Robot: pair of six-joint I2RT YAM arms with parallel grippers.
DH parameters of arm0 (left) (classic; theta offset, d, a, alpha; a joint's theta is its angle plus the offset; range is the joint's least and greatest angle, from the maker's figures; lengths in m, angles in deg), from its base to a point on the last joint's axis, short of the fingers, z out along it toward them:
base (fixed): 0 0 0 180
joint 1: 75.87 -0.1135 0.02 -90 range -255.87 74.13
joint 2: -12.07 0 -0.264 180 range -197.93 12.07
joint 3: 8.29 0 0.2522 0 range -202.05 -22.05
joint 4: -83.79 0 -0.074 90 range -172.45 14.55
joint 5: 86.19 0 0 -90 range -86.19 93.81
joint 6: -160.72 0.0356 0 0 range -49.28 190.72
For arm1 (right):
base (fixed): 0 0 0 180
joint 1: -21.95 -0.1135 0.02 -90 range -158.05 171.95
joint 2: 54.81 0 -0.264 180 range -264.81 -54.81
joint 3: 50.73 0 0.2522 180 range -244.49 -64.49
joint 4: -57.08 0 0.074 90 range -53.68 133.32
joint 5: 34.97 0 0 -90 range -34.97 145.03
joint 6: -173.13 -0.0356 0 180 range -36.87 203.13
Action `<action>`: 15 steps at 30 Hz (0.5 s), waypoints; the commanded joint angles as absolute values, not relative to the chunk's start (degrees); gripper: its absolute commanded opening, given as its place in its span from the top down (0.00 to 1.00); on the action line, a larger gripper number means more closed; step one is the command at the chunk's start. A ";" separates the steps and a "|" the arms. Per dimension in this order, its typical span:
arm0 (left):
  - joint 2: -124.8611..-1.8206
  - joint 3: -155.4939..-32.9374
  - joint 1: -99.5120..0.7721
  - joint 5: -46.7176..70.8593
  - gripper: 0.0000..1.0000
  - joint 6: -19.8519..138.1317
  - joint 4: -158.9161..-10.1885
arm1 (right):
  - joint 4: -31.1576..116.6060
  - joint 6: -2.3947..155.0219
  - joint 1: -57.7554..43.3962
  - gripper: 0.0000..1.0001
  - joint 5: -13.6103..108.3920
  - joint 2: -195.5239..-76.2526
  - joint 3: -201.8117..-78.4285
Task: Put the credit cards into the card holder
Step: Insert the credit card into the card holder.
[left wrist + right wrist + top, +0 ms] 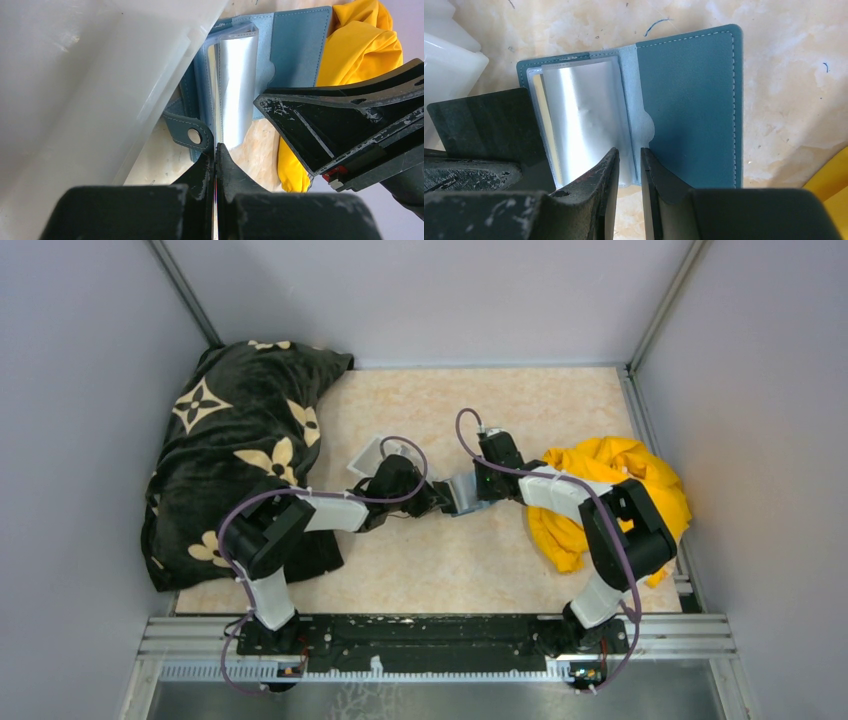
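An open teal card holder (pixel 689 100) lies mid-table (pixel 784 75), where both arms meet. A silver-grey card (pixel 579 115) sits in its clear sleeve, left of the spine. The left end effector (pixel 216 150) is pinched fully closed on a thin sheet (pixel 216 200) seen edge-on; whether this is a card or a sleeve cannot be told. The holder lies straight ahead of those fingertips, touching them, its long axis in line with the fingers. The right end effector (pixel 629 160), fingers narrowly apart, is at the sleeves' near edge by the spine. The left arm looks placed to push lengthwise.
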State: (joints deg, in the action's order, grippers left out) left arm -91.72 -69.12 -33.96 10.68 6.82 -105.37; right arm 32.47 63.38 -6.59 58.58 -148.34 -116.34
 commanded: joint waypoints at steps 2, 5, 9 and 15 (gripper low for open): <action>-93.60 -68.71 -33.60 11.72 1.00 5.43 -108.11 | 32.74 63.00 -6.00 0.77 58.85 -148.28 -118.09; -94.23 -68.82 -33.34 11.64 1.00 5.16 -108.29 | 32.40 63.00 -6.00 0.77 58.97 -148.08 -118.58; -94.70 -68.57 -33.03 11.38 1.00 4.31 -109.25 | 32.00 63.09 -6.00 0.77 59.14 -148.06 -118.96; -94.17 -68.23 -32.89 10.03 1.00 4.74 -108.22 | 31.61 63.53 -6.00 0.76 59.28 -146.96 -119.21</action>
